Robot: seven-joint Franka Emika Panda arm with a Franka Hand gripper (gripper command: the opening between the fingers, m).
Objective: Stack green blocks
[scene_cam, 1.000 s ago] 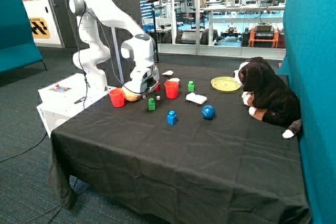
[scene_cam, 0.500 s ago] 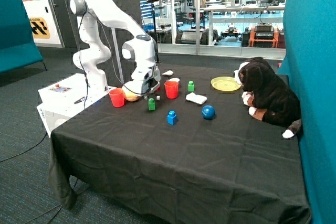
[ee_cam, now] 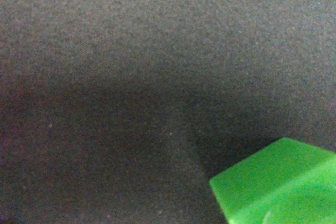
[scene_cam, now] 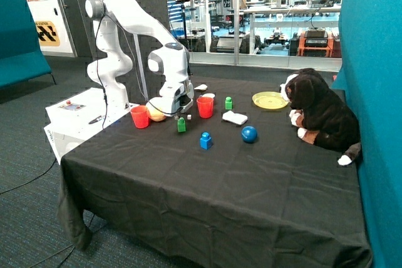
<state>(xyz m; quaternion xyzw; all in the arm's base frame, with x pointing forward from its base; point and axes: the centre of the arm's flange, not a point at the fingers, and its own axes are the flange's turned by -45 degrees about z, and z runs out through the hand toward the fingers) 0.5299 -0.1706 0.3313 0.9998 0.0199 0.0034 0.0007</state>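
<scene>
Your gripper [scene_cam: 180, 110] is hanging just above a green block [scene_cam: 181, 125] that is standing upright on the black tablecloth [scene_cam: 213, 180], long axis vertical, stud up; I cannot tell how far the jaws are parted. A second green block [scene_cam: 228, 103] is standing upright too, nearer the far edge, beyond a red cup [scene_cam: 205, 107] (no block is resting on another yet). The wrist view is showing one corner of a green block [ee_cam: 278, 187] against the cloth. Another red cup [scene_cam: 139, 117] and an orange object [scene_cam: 157, 114] are sitting toward the arm's edge. A blue block [scene_cam: 205, 140], blue ball [scene_cam: 249, 134], yellow plate [scene_cam: 270, 100] and stuffed dog [scene_cam: 320, 114] are sharing the table, with glass partitions behind.
</scene>
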